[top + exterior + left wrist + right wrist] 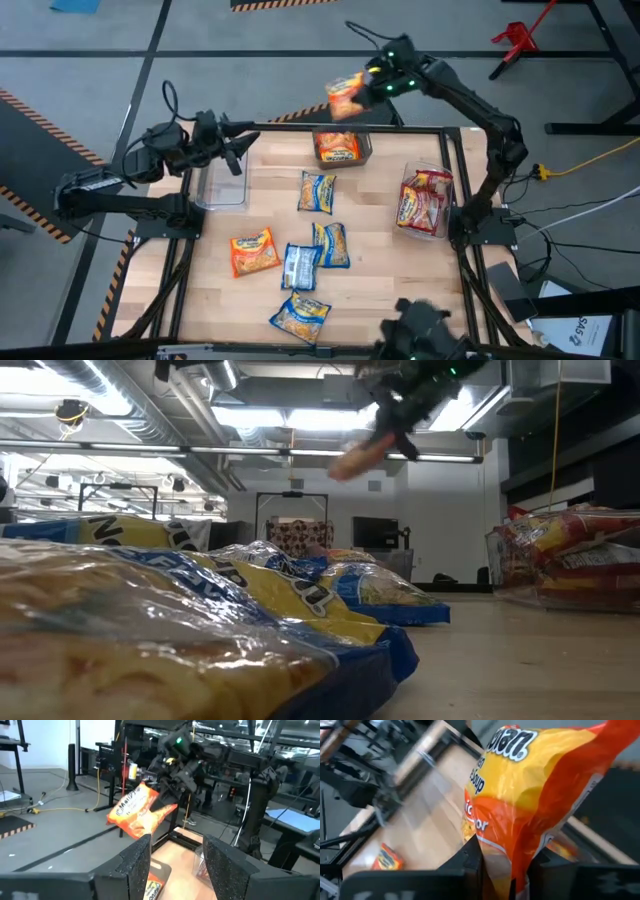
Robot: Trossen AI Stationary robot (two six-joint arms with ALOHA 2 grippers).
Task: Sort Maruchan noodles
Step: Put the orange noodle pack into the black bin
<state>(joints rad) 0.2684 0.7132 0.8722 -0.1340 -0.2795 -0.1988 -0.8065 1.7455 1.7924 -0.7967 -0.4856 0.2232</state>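
My right gripper (372,88) is raised over the table's far edge and shut on an orange noodle packet (347,96), just beyond a clear bin (342,148) that holds more orange packets. Another clear bin (425,205), near the right edge, holds red-and-silver packets. Several blue-and-yellow packets (318,192) and one orange packet (253,250) lie flat on the wood. My left gripper (238,150) hovers open at the table's left, above an empty clear bin (220,186). My right gripper pinches the orange packet between its two fingers (472,862) at one end (520,870). The packet is lifted clear of the table. It stretches out tilted beyond the fingers (137,810), toward the table's left.
The black frame rail (300,128) runs along the table's far edge, under the raised packet. Loose packets fill the middle and near part of the table (300,315). Bare wood (390,280) shows at the near right.
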